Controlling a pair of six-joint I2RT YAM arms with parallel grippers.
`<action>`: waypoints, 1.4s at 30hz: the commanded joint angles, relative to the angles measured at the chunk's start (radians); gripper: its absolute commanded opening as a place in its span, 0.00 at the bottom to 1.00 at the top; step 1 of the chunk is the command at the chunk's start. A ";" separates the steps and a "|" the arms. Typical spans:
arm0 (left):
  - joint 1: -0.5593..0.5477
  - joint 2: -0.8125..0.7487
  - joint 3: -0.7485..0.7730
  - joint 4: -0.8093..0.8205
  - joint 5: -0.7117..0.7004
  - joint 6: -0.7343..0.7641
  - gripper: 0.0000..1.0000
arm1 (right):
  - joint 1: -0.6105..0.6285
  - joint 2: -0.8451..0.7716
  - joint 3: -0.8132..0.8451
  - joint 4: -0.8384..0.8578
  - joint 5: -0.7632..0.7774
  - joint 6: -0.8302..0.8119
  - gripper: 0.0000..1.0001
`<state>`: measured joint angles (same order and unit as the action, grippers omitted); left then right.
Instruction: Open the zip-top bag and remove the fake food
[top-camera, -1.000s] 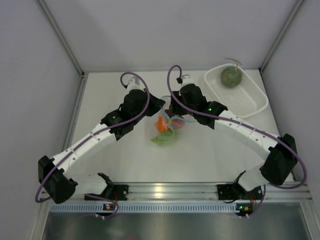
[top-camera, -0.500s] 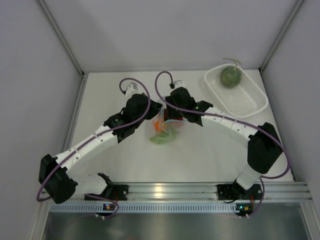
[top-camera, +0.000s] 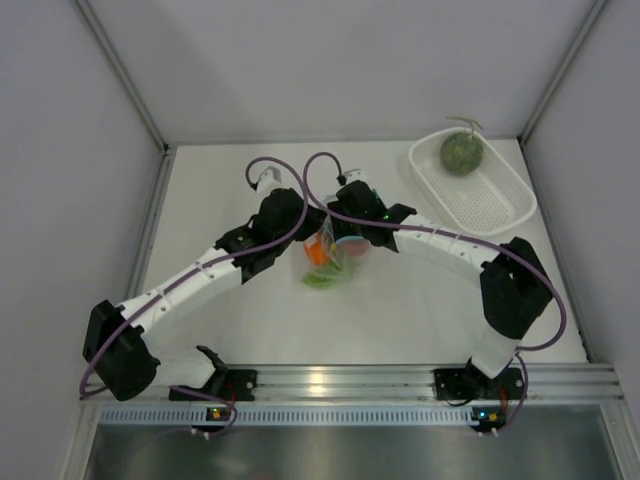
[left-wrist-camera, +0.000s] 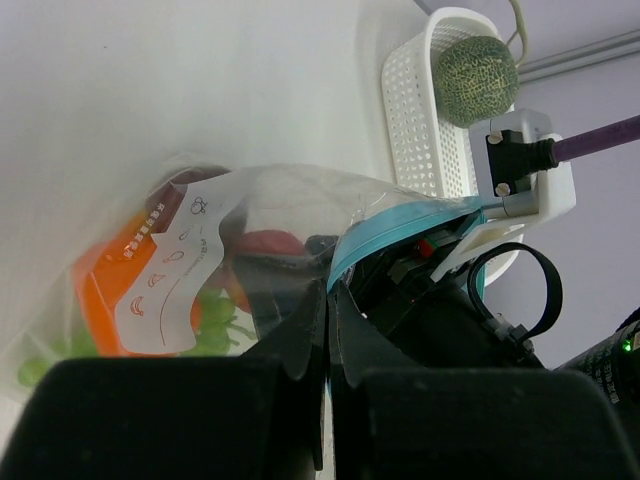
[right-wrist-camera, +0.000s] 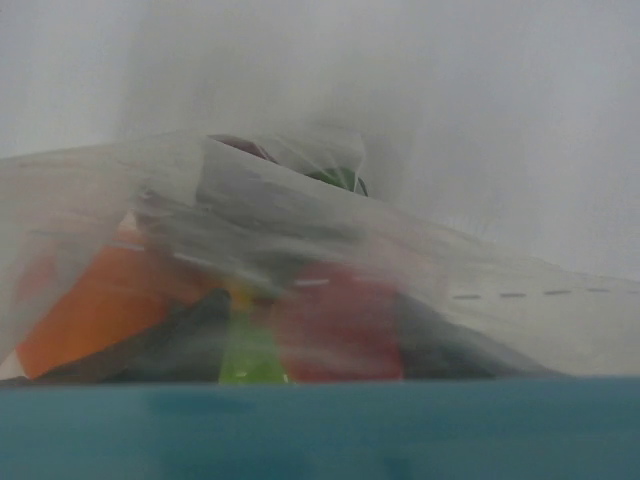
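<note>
Left gripper (left-wrist-camera: 326, 312) first: its jaws are pressed together, clamped on the lip of the zip-top bag (left-wrist-camera: 250, 205), right where the light blue zip strip (left-wrist-camera: 395, 222) runs down to the tips. Just beyond those jaws, through the film, are an orange piece (left-wrist-camera: 105, 300), a leafy green piece (left-wrist-camera: 212, 318) and a red piece (left-wrist-camera: 268, 243), so that fake food sits inside the bag. Beside the left jaws, the right gripper (top-camera: 342, 232) is reaching into the bag's mouth. Its own camera shows only plastic and blue strip, but its jaws stand part open. Farther off, well apart, the white basket (left-wrist-camera: 410, 130) holds the melon (left-wrist-camera: 476, 74). My read is that this is the removal step. Next, the right jaws need to close on one piece and draw it out while the left holds firm.
</note>
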<state>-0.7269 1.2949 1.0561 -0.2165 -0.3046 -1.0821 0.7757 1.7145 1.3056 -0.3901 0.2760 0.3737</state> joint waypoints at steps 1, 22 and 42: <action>0.003 0.018 -0.013 0.046 0.007 0.013 0.00 | -0.007 0.023 -0.008 -0.003 0.035 -0.018 0.68; 0.001 0.050 -0.024 0.046 0.027 -0.001 0.00 | -0.009 0.030 -0.169 0.028 0.060 0.016 0.74; 0.001 0.053 -0.021 0.046 0.038 0.010 0.00 | -0.009 -0.121 -0.124 0.011 0.003 -0.015 0.41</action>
<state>-0.7280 1.3514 1.0363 -0.2104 -0.2619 -1.0790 0.7692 1.6741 1.1320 -0.3714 0.2832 0.3801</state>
